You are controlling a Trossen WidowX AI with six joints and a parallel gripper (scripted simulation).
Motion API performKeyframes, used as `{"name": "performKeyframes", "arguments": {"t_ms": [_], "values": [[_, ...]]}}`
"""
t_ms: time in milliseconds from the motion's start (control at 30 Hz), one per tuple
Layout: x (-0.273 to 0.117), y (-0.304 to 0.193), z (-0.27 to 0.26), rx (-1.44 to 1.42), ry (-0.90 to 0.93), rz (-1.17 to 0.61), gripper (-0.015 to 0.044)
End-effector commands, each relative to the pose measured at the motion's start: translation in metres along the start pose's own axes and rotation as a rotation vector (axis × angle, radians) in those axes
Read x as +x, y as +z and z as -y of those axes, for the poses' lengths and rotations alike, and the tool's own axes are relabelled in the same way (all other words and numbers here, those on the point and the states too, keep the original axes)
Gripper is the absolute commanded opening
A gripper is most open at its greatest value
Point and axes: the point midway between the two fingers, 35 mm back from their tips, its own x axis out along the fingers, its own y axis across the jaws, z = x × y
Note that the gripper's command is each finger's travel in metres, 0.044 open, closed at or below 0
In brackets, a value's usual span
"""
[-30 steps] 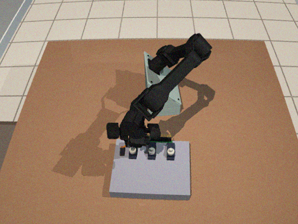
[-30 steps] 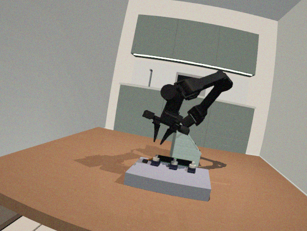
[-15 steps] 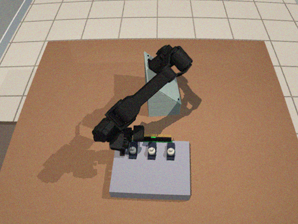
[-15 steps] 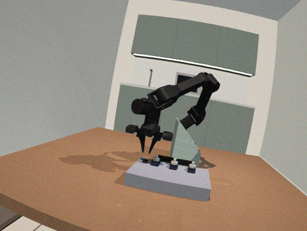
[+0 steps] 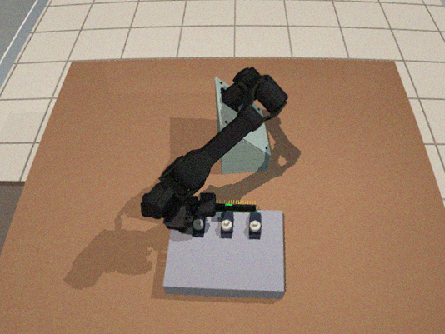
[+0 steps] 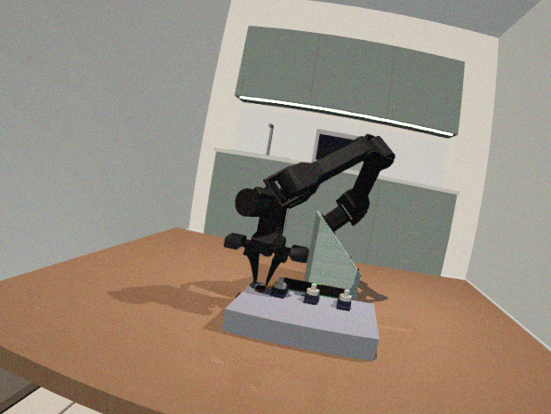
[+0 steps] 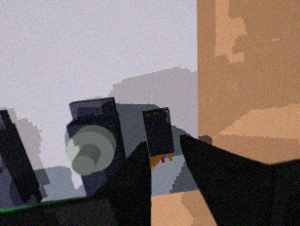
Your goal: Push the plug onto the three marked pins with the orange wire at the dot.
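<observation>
My gripper [image 6: 261,284] [image 7: 164,144] points down with its fingers parted. The small black plug [image 6: 260,289] [image 7: 158,128] lies low at the fingertips, between them as seen in the wrist view; no grip on it shows. Its orange and red wires [image 7: 157,161] run back from its lower end in the wrist view. The nearest servo [image 5: 198,226] [image 6: 279,290] [image 7: 93,148] has a pale round horn and stands beside the plug. The pin row [image 5: 243,202] sticks out of a black strip, with a green mark [image 5: 229,204] on it. The arm hides the plug and the row's left end in the top view.
Two more servos, a middle one [image 5: 226,225] [image 6: 312,295] and a right one [image 5: 255,226] [image 6: 344,301], stand on the pale grey block [image 5: 225,266] [image 6: 302,336]. The arm's sloped green-grey mount [image 5: 245,156] [image 6: 331,266] stands behind the pin row.
</observation>
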Motion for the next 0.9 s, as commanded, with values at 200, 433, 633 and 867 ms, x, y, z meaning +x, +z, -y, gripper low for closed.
{"name": "performKeyframes", "arguments": {"t_ms": [200, 433, 633, 867], "values": [[0.011, -0.003, -0.002, 0.004, 0.007, -0.009, 0.0036], [0.010, -0.002, -0.002, 0.004, 0.006, -0.009, 0.0000], [-0.023, -0.001, -0.001, 0.005, 0.004, -0.008, 0.0000], [-0.048, -0.002, -0.001, 0.005, 0.003, -0.009, 0.0000]]}}
